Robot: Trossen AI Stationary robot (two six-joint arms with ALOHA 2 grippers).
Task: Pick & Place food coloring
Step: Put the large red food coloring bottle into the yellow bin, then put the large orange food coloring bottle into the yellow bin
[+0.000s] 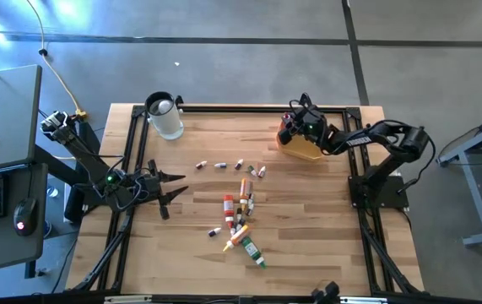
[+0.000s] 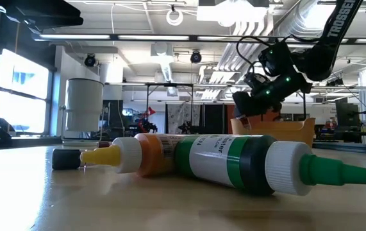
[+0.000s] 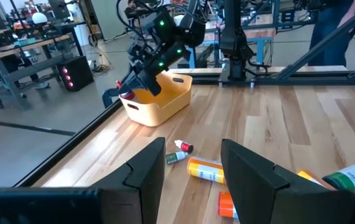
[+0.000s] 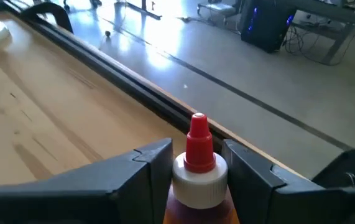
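My right gripper (image 1: 284, 135) hangs over the left end of the orange-yellow tray (image 1: 304, 150) at the table's far right, shut on a food coloring bottle (image 4: 199, 168) with a red tip, a white collar and a reddish body. My left gripper (image 1: 181, 186) waits open above the table's left side with nothing between its fingers (image 3: 193, 165). Several more food coloring bottles lie on their sides in a heap (image 1: 239, 215) at mid-table. Among them are a green-capped one (image 2: 247, 163) and an orange one (image 2: 150, 154). A row of tiny vials (image 1: 232, 165) lies farther back. My right gripper pinches the bottle between its two fingers (image 4: 152, 168) at the white collar and shoulder (image 4: 199, 186). The bottle lies along the fingers, its red tip (image 4: 199, 134) sticking out past their ends. The fingers slant slightly downward toward the table's far left. The bottle is lifted clear, above the tray.
A whitish round canister (image 1: 165, 116) stands at the far left corner. A black frame rail (image 1: 249, 108) runs along the table's far edge, just beyond the tray. Bare wood lies between the heap and the tray.
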